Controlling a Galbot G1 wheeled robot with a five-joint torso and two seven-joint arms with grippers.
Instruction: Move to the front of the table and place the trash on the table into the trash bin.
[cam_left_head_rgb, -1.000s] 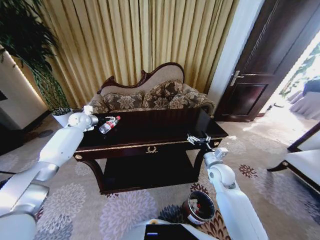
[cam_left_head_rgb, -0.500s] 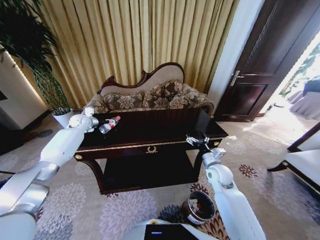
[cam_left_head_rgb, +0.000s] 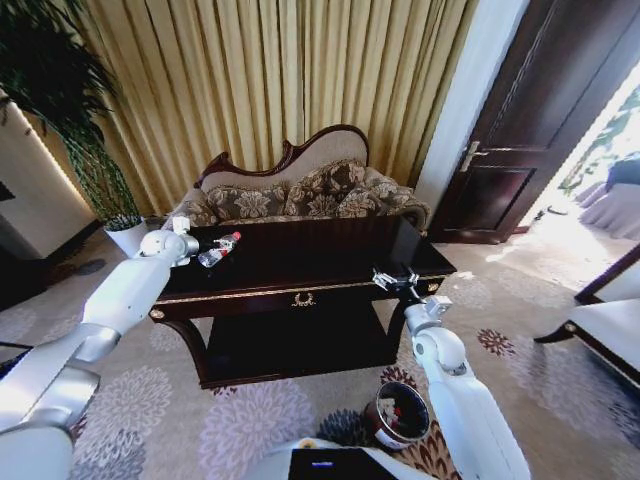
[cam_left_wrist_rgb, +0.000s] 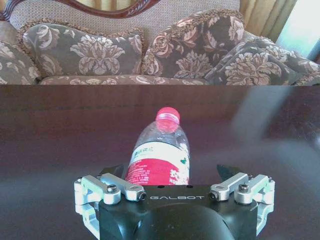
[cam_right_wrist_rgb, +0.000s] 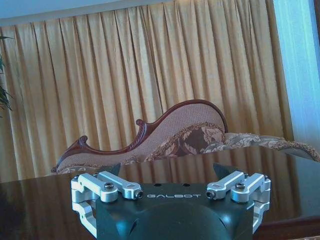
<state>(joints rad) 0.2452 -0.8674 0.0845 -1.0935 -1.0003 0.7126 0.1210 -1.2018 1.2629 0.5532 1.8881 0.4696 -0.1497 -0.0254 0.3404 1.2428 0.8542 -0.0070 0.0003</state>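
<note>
- Head view: the robot faces the long dark table (cam_left_head_rgb: 300, 262), with the left gripper (cam_left_head_rgb: 178, 226) reaching over its left end just beside the bottle (cam_left_head_rgb: 218, 250), which lies on its side on the tabletop near the back edge.
- The left wrist view shows what the head view cannot: the bottle (cam_left_wrist_rgb: 160, 152), clear with a red cap and red label, sits between the spread fingers (cam_left_wrist_rgb: 114, 172), cap pointing toward the sofa cushions (cam_left_wrist_rgb: 150, 52); the jaws are wide apart and do not appear to touch it.
- The head view alone shows the trash bin (cam_left_head_rgb: 397, 415), standing on the patterned carpet (cam_left_head_rgb: 180, 410) by the right forearm, below the table's right end.
- The right gripper (cam_left_head_rgb: 396, 279) hovers at the table's front right corner; in the right wrist view its fingers (cam_right_wrist_rgb: 112, 170) stand open with nothing between them, above the glossy tabletop.
- Small scraps are hard to make out; the bottle's lower part is hidden behind the left gripper's body.
</note>
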